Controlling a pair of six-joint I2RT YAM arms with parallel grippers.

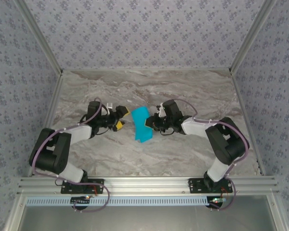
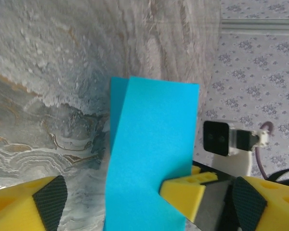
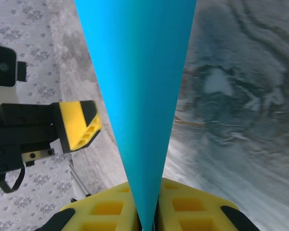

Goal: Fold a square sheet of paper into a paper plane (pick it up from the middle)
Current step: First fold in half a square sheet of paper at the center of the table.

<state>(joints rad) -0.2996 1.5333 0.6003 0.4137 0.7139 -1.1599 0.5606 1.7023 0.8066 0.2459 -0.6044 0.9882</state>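
Observation:
The square sheet of paper (image 1: 140, 126) is bright cyan-blue, folded double into a long band rather than a paper plane, and held up over the middle of the table. My right gripper (image 1: 153, 123) is shut on its right edge. In the right wrist view the paper (image 3: 139, 86) rises out of the pinch between the yellow fingers (image 3: 106, 209) of that gripper (image 3: 151, 214). My left gripper (image 1: 121, 119) stands open just left of the paper. In the left wrist view the paper (image 2: 151, 154) hangs ahead of the gap of the left gripper (image 2: 149, 199), with the right gripper's fingertip (image 2: 185, 192) on it.
The marbled table (image 1: 183, 91) is walled at the back and both sides by patterned panels (image 1: 144, 29). An aluminium rail (image 1: 144, 185) carries both arm bases at the near edge. The right arm's wrist camera (image 2: 216, 137) faces the left gripper at close range.

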